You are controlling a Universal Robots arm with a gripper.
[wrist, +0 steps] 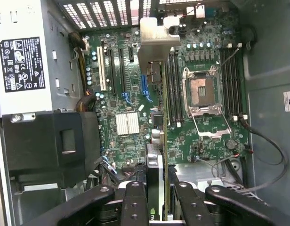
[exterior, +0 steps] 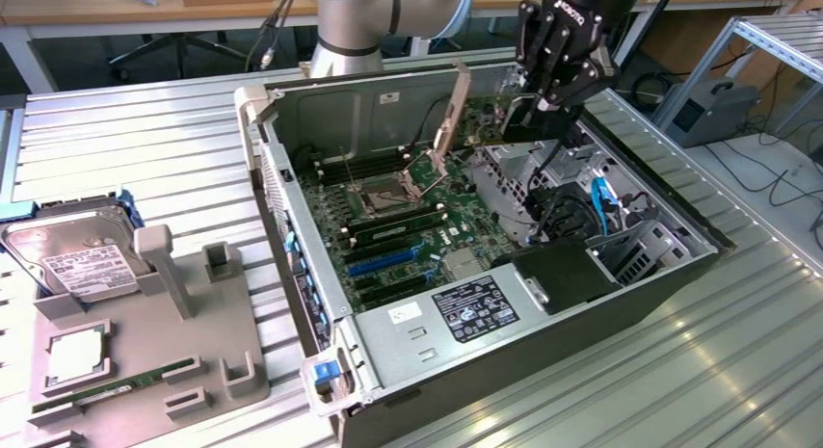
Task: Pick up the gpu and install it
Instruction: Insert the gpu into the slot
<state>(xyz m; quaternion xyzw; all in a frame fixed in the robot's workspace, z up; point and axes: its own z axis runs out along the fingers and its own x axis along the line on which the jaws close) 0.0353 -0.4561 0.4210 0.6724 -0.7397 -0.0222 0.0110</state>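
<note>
My gripper (exterior: 545,99) hangs over the far side of the open computer case (exterior: 277,193), shut on the gpu (exterior: 492,123). The card stands on edge in the air above the motherboard (exterior: 385,217). Its long pale metal bracket (exterior: 450,106) points toward the case's back wall. In the wrist view the gpu (wrist: 154,165) runs edge-on between my two black fingers (wrist: 134,202). Its bracket (wrist: 157,40) reaches over the expansion slots (wrist: 121,70) beside the empty CPU socket (wrist: 201,92).
A power supply (exterior: 476,308) and black drive bay (exterior: 566,270) fill the case's near end, with blue cables (exterior: 599,202) beside them. On the exterior view's left, a grey fixture (exterior: 154,342) holds a hard drive (exterior: 77,260), a CPU (exterior: 77,354) and a memory stick (exterior: 116,390).
</note>
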